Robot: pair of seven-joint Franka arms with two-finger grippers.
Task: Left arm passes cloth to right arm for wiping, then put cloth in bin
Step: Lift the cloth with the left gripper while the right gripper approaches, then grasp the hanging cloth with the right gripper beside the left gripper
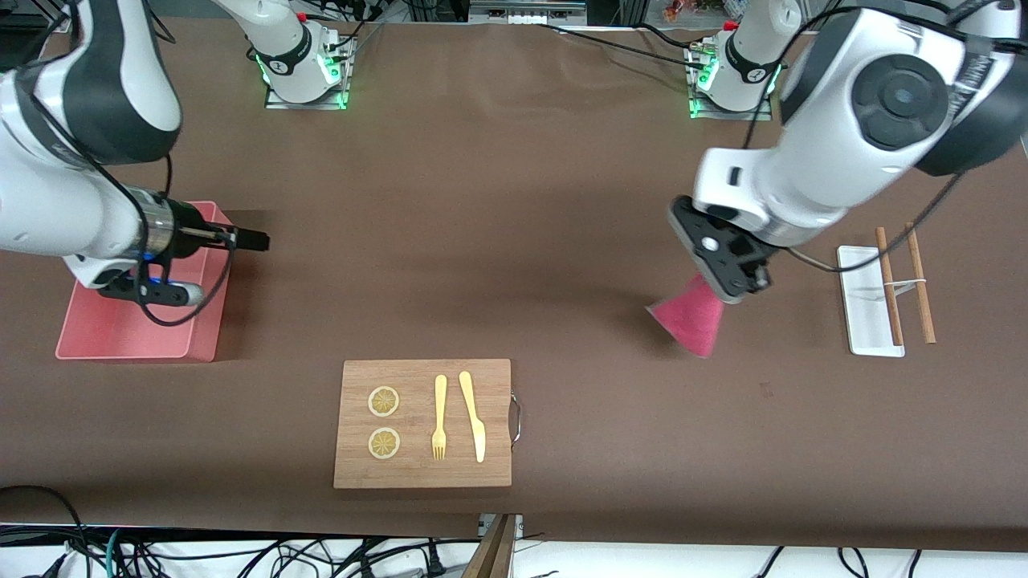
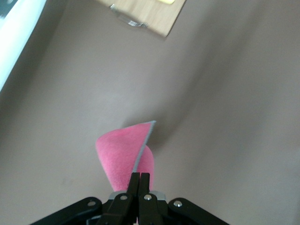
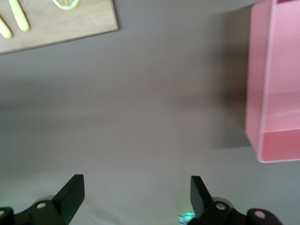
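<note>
Cloth hangs pinched in the left gripper, jaws clamped tight, over bare tabletop toward the left arm's end, lifted presumably for handover. Right gripper moves beside the bin by the right arm's edge, jaws wide and empty.

Even, fairly bright overhead light fills the front view — the matte brown table shows no glare. Soft shadows spread beside the salmon-pink rectangular plastic bin and under the magenta-pink terry cloth, which looks slightly smeared at its edges. Green lamps glow at both arm bases. The left wrist view is washed-out and hazy, with the pale wooden cutting board blurred (a bright white strip flares along one edge). The right wrist view is dimmer — a broad shadow band crosses the table.
</note>
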